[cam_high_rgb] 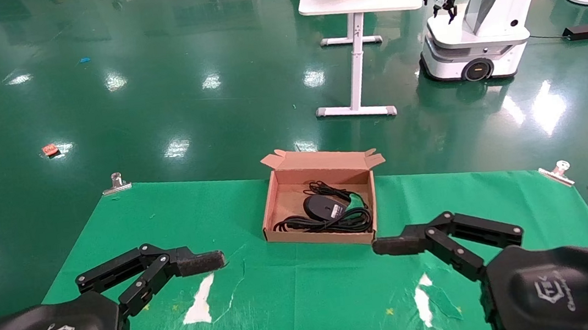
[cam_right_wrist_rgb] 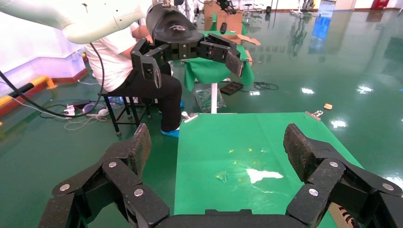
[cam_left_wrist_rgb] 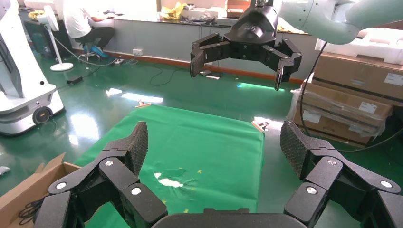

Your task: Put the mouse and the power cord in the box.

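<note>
The small oval black mouse (cam_high_rgb: 323,206) lies inside the shallow brown cardboard box (cam_high_rgb: 277,195), with the thick black coiled power cord (cam_high_rgb: 353,219) around it. Both look stowed already. The left end effector (cam_high_rgb: 211,261) and right end effector (cam_high_rgb: 386,246) hang spread wide and empty above the green-covered counter (cam_high_rgb: 299,308). Best, I judge, to retreat without nudging the box.

mouse (cam_high_rgb: 323,206) in the box (cam_high_rgb: 277,194), power cord (cam_high_rgb: 353,219) coiled around it, box on table (cam_high_rgb: 179,222)
</note>
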Motion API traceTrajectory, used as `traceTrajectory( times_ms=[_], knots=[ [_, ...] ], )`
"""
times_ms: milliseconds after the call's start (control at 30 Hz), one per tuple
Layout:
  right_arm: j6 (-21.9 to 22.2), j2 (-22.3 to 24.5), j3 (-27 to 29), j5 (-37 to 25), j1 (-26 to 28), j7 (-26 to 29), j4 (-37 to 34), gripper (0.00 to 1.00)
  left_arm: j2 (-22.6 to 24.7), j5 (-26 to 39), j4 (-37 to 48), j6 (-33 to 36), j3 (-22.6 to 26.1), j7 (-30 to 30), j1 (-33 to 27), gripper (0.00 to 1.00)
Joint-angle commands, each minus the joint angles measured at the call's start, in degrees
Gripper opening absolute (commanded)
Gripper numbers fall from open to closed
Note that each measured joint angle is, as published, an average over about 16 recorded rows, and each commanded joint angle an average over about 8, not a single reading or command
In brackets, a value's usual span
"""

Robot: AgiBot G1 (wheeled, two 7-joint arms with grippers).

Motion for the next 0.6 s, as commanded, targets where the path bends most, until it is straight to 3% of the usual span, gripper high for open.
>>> traceTrajectory(
  times_ms=[33, 600],
  knots=[
    [0.10, -0.07, -0.07, -0.12, 0.13, -0.09, -0.18, 1.00, 0.11, 0.10, 0.11, -0.15, 0.14, 0.00, -0.08, 1.00],
    [0.43, -0.28, -0.30, -0.48, 0.52, -0.36, -0.78, 1.00, 0.46, 0.40, 0.49, -0.65, 0.58, -0.01, -0.36, 1.00]
  ],
)
